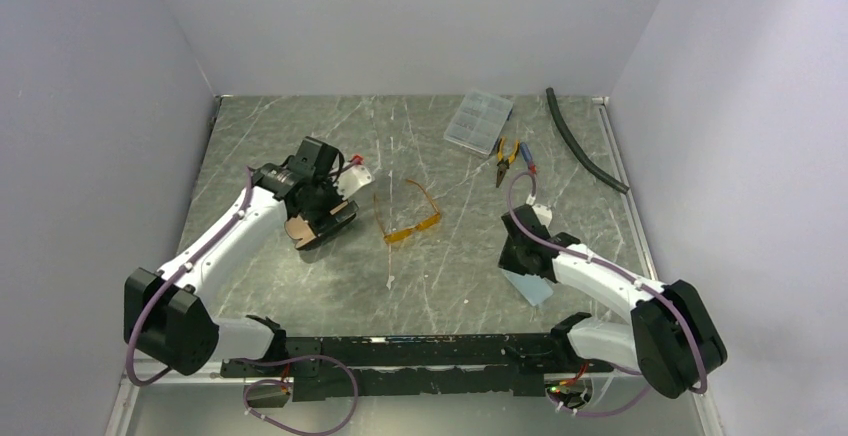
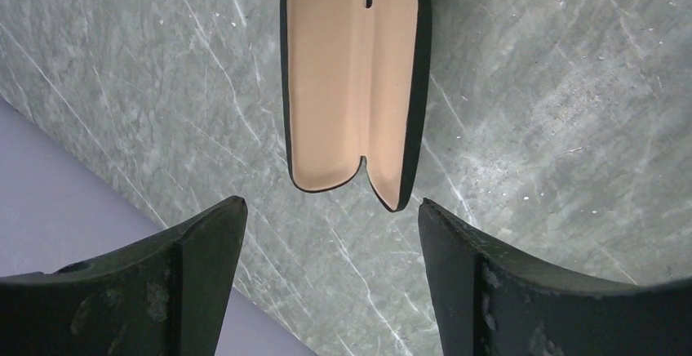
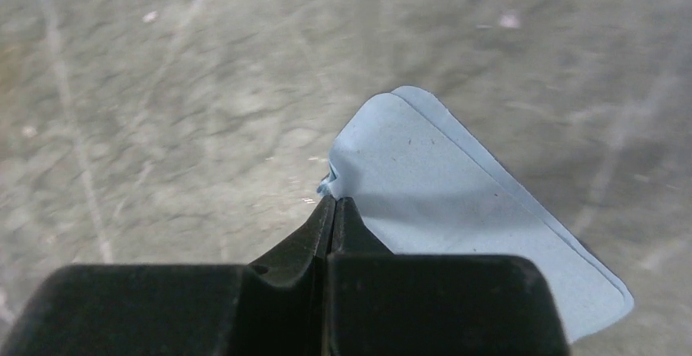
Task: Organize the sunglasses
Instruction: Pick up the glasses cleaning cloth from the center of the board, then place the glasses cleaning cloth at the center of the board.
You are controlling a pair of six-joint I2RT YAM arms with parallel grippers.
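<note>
The orange see-through sunglasses lie unfolded on the marble table near its middle, with neither gripper touching them. Left of them an open glasses case lies with its tan lining up, seen lengthwise as the case in the left wrist view. My left gripper hangs above the case's near end, open wide and holding nothing; overhead it shows as the left gripper. My right gripper is shut, pinching a puckered corner of a light blue cloth that lies flat on the table at the front right.
A clear plastic compartment box sits at the back, with orange-handled pliers just in front of it. A black hose runs along the back right. Grey walls close in the table's left, back and right sides.
</note>
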